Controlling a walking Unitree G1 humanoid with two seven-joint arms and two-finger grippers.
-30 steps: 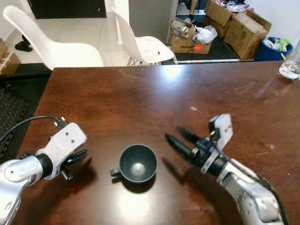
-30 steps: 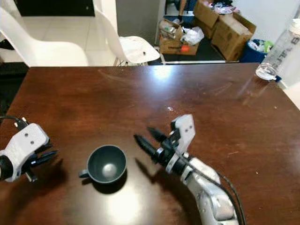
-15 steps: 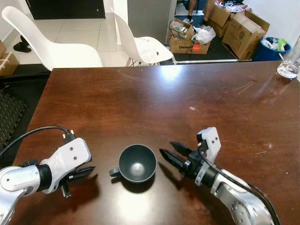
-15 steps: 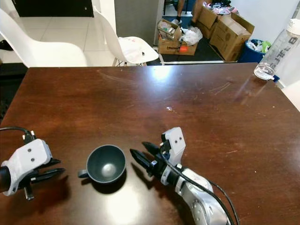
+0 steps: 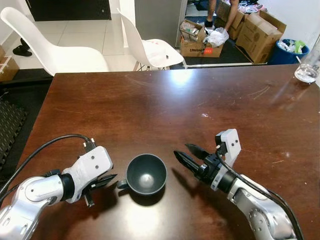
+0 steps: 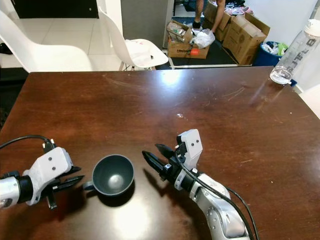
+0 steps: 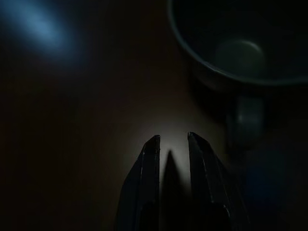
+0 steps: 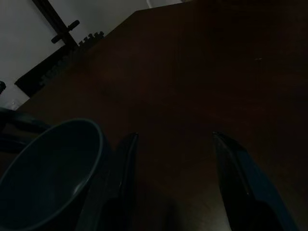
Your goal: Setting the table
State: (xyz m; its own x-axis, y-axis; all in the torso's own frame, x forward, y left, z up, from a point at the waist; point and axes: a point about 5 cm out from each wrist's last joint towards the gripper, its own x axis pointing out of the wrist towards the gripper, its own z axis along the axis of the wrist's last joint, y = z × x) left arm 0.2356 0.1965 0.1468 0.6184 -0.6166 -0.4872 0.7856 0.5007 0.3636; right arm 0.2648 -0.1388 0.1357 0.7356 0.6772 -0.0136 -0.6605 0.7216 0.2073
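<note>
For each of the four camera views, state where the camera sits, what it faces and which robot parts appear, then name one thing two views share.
Left eye view: head, looking down at the table; left gripper, right gripper.
Right eye view: head, same scene; both arms flank the cup.
Left wrist view: left wrist, facing the cup's handle; black fingers.
Right wrist view: right wrist, facing the cup's rim; fingers spread.
Shared: both wrist views see the cup.

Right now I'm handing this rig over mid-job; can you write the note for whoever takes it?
Left gripper: fingers slightly apart, holding nothing, low over the table beside the cup's handle.
Right gripper: open, holding nothing, just off the other side of the cup.
Cup: upright, nothing visible inside, near the table's front edge.
Done: only the cup is laid out.
Left: grasp the cup, probably by its handle, and place it.
</note>
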